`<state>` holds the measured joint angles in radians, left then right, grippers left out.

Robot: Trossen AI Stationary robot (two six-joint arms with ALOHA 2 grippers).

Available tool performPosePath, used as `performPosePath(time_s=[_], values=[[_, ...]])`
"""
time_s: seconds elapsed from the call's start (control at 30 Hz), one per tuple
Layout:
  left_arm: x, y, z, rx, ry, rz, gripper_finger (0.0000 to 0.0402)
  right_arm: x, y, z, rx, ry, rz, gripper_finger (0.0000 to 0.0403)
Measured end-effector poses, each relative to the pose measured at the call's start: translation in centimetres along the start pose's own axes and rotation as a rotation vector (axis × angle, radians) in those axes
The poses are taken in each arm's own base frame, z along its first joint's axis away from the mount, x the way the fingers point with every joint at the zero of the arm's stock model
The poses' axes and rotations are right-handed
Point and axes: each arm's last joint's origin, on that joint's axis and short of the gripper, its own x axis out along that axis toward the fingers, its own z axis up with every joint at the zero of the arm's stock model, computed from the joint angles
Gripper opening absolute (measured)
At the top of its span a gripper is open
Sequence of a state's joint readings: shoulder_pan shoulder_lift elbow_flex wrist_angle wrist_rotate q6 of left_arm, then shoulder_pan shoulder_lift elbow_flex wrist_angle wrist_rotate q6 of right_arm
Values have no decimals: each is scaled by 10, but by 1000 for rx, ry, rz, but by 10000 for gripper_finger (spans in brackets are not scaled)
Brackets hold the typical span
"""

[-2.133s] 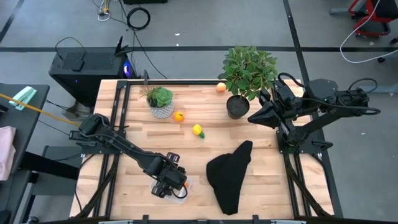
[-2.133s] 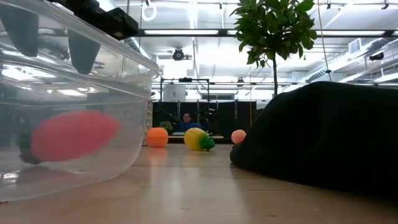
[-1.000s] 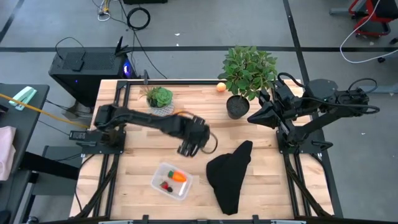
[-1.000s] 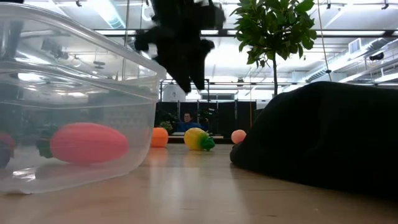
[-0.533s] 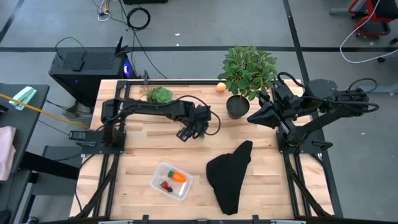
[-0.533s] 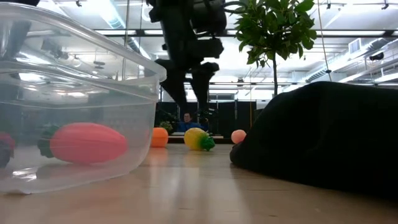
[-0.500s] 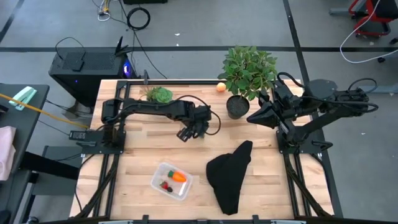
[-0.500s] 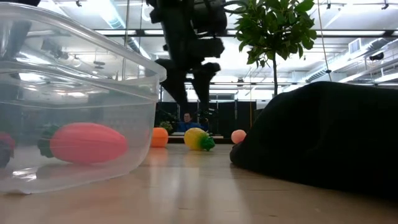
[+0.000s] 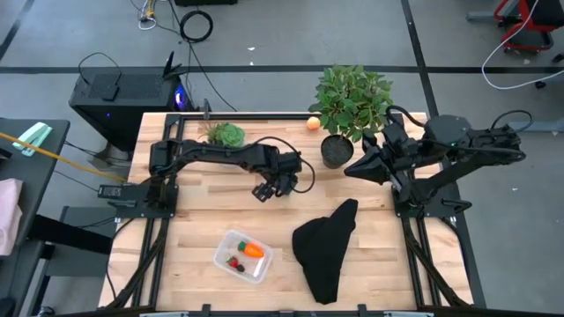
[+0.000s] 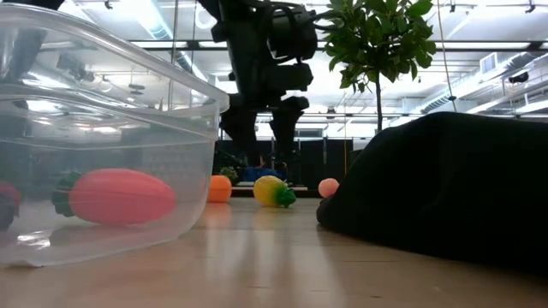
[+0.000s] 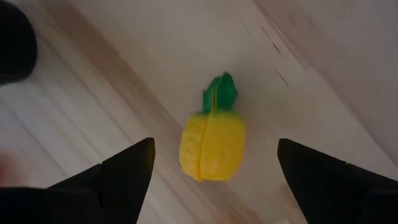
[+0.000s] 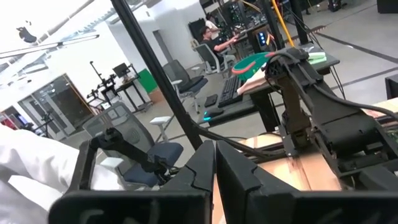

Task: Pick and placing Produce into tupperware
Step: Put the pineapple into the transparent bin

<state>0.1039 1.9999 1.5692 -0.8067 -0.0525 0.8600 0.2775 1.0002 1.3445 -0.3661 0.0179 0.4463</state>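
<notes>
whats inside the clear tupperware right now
The tupperware holds an orange carrot-shaped piece with a green top and a small red piece. In the low view the red piece is cut off at the edge, so its shape stays unclear.

Both arms are showing as dark, nearly black jointed links, each rising from a black frame base bolted at one side of the tabletop (image 9: 203,229). The left arm (image 9: 220,155) is wearing a thin black cable that is looping loose near its wrist, and its left tool (image 9: 273,187) is ending in two black, wedge-shaped fingers (image 11: 127,171) with flat inner faces. The right arm (image 9: 467,145) is looking bulkier, with rounded black joint housings and several black cables curving over them; its right tool (image 9: 351,168) is tapering to a point, its two matte black fingers (image 12: 199,171) meeting along a narrow seam.
</notes>
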Motion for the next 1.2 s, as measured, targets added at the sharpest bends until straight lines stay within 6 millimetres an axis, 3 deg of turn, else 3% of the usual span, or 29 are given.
performPosePath(time_s=[0.47,1.2], values=[[35,-6,3,6,58,-37,348,-2,1,1,22,-7,4,23],[39,1,-3,-18,36,-43,348,-2,1,1,23,-10,6,23]])
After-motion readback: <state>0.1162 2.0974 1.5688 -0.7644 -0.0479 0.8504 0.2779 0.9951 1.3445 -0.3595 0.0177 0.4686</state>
